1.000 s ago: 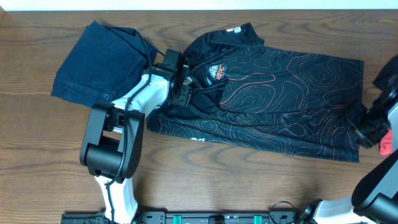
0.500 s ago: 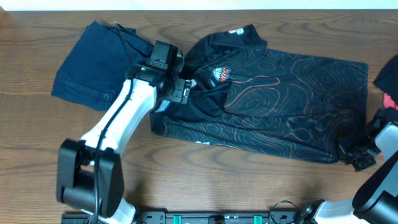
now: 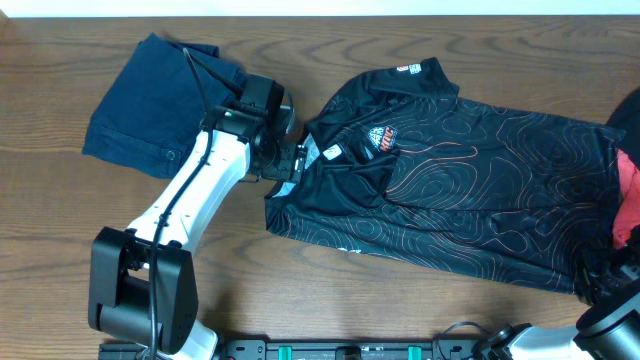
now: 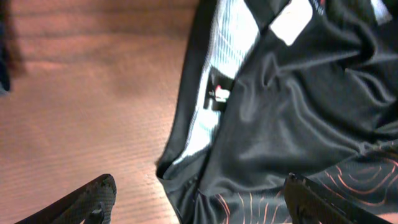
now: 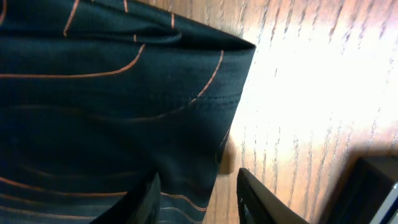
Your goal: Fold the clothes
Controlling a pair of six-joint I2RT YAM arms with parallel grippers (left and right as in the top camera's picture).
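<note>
Trouble would start at the 4 o'clock corner: my right tool stands partly released, astride the hem of the jersey without pinching it, so a pull now would likely slip off. My left tool is released wide above the rumpled sleeve at the 9 o'clock end, and a fold might trap that wrinkle. Since half a second ago the jersey has slid toward 3 o'clock across the counter, clear of the denim garment and now just beside the red garment, which could snag.
</note>
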